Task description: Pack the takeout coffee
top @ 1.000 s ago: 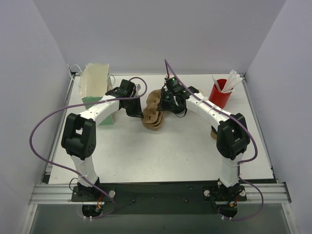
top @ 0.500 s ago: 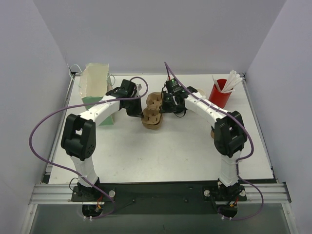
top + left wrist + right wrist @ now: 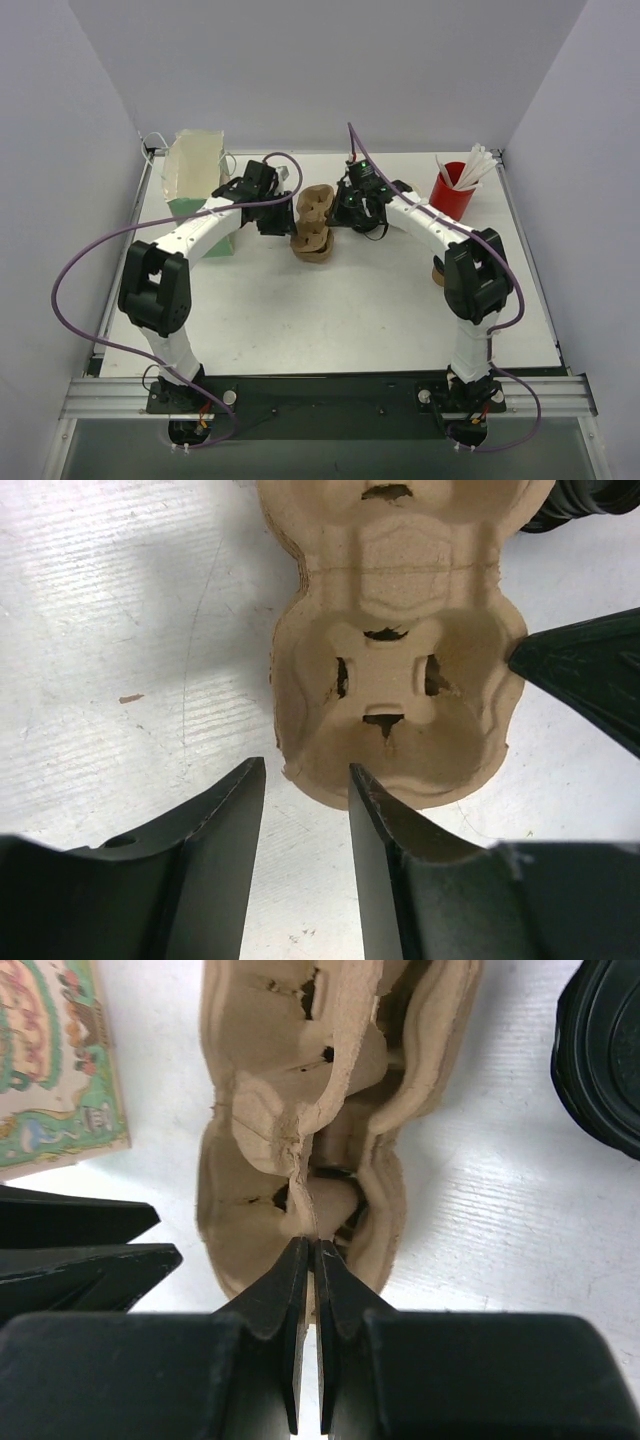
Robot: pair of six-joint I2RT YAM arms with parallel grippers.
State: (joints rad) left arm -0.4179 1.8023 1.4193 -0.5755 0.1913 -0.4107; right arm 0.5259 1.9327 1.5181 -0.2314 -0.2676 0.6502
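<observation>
Green-and-cream paper bag (image 3: 195,180) at far left; left gripper (image 3: 305,777) spread, holding nothing, at one end of a brown moulded-pulp cup carrier (image 3: 400,680); right gripper (image 3: 308,1245) pinches its thin rim; stacked black lids sit just right, kraft-paper takeout coffee (image 3: 605,1050) farther right; that one-sided pinch could tear the rim or tip the carrier against the lids.

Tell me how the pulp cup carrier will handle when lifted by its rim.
The carrier is probably light: the shut right jaws pinch just one thin wall. That wall looks ragged and creased there, so it may flex or tear rather than stay stiff. Its rough fibre surface likely won't slip.
</observation>
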